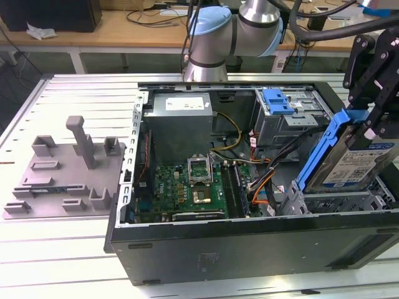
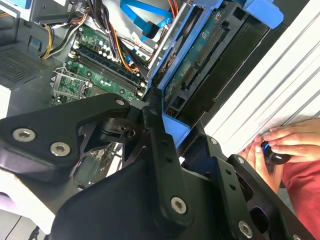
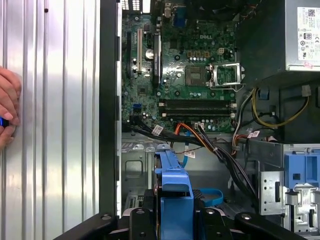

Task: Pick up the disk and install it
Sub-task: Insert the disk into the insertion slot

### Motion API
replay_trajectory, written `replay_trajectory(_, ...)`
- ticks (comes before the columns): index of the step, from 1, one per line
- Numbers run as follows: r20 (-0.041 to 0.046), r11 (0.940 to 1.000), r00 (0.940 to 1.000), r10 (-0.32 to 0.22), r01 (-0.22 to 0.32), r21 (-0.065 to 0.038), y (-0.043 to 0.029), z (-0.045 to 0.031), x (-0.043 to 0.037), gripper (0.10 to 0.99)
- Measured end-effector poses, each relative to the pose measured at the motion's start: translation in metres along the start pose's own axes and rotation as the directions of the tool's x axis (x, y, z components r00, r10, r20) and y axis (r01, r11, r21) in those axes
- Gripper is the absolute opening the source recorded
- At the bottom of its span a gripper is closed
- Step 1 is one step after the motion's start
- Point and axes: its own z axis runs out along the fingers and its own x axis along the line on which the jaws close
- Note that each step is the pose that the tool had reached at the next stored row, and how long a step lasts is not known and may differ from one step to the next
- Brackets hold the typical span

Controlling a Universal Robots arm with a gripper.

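The disk (image 1: 352, 165), a silver drive with a blue-and-white label in a blue carrier rail, hangs steeply tilted over the metal drive cage (image 1: 330, 202) at the exterior view's right end of the open computer case (image 1: 249, 249). My gripper (image 1: 366, 126) is opening around its upper end. In the second wrist view the black fingers (image 2: 155, 135) are around the blue carrier (image 2: 175, 131), and the disk's (image 2: 210, 55) green circuit side faces the camera. In the first wrist view the blue carrier (image 3: 172, 190) points down into the case from between the gripper (image 3: 172, 220) fingers.
The motherboard (image 1: 187, 187), cables (image 1: 262, 180) and power supply (image 1: 181, 121) lie inside the case. A bare blue bracket (image 1: 277, 101) sits on the far bay. A grey fixture plate (image 1: 68, 171) lies on the exterior view's left. A person's hand (image 3: 7, 105) rests on the table beside the case.
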Motion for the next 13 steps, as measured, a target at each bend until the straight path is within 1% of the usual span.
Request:
replay_trajectory(8,0.0001,1.0000,1.0000,0.000,0.000,0.000,-0.0003,0.0083,0.0007,0.369)
replay_trajectory(13,-0.0001,1.0000,1.0000,0.000,0.000,0.000,-0.0004,0.0118,0.0010,0.369)
